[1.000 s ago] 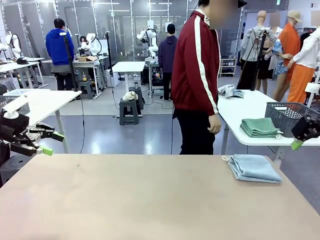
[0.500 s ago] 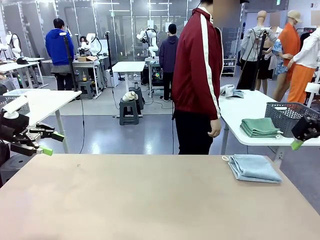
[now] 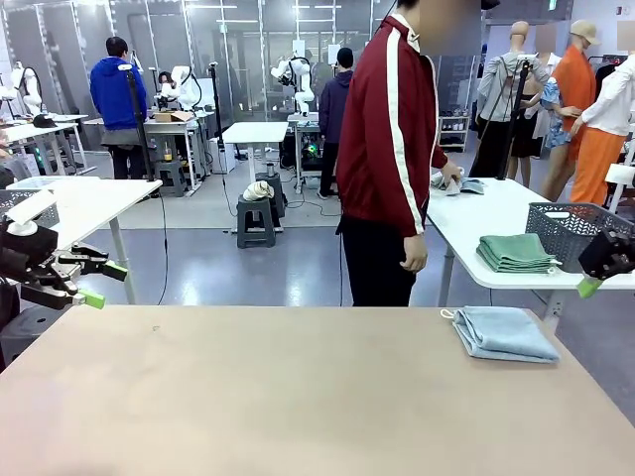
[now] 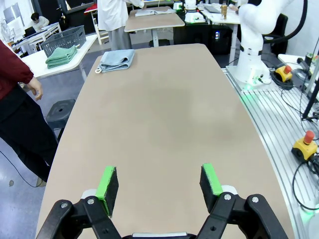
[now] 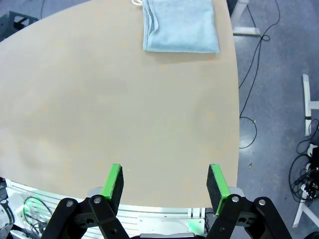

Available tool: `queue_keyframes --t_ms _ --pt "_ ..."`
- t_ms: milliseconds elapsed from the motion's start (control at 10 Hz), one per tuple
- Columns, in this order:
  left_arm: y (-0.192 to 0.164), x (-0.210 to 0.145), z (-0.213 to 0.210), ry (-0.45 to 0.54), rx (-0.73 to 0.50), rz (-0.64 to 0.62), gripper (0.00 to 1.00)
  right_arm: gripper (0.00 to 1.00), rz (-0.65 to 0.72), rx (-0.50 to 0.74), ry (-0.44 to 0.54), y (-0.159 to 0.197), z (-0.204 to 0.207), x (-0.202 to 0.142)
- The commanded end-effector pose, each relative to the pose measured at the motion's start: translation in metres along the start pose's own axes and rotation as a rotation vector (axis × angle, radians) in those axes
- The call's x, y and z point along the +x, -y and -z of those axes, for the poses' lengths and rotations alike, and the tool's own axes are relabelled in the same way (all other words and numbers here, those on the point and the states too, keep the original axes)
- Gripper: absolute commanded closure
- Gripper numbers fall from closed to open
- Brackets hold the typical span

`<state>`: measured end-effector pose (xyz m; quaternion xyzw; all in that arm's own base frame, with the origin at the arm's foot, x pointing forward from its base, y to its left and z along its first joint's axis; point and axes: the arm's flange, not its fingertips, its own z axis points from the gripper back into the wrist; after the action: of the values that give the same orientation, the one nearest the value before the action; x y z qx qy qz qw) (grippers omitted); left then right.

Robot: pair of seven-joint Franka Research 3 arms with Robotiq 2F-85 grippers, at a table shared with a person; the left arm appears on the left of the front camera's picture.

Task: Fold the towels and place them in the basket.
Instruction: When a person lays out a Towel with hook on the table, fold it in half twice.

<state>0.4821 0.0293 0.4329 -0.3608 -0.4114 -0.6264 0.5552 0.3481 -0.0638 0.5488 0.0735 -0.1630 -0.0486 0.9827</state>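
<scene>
**Two open grippers, one folded blue towel on the table**

We look across a broad tan table [image 3: 298, 397] at a person in a red jacket [image 3: 392, 159] who stands at the far side, turned toward a white side table [image 3: 486, 213] on our right. On that side table sit a dark grey mesh basket [image 3: 566, 233] and, just beside it, a stack of folded green cloths [image 3: 514, 253]. A pale blue towel [image 3: 503, 332] lies folded at the tan table's far right corner, well apart from the basket. Our left gripper [image 4: 158, 181] hovers at the table's left side and our right gripper [image 5: 165, 179] is raised at its right side. Both have their jaws spread wide and hold nothing.

We judge the towel to be light, soft and floppy. Pinched by one layer it would likely sag open, so we would grip all layers along a folded edge. A small hanging loop [image 3: 446, 314] sticks out from its far corner.
</scene>
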Motion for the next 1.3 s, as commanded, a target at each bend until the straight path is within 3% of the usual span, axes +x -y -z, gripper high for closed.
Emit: queue_keyframes --t_ms 0,1200 --pt "0.003 0.002 -0.0003 0.005 0.002 0.003 0.16 0.16 0.006 -0.006 0.006 0.0013 -0.001 0.0042" --pt "0.003 0.002 -0.0003 0.005 0.002 0.003 0.16 0.16 0.006 -0.006 0.006 0.0013 -0.001 0.0042"
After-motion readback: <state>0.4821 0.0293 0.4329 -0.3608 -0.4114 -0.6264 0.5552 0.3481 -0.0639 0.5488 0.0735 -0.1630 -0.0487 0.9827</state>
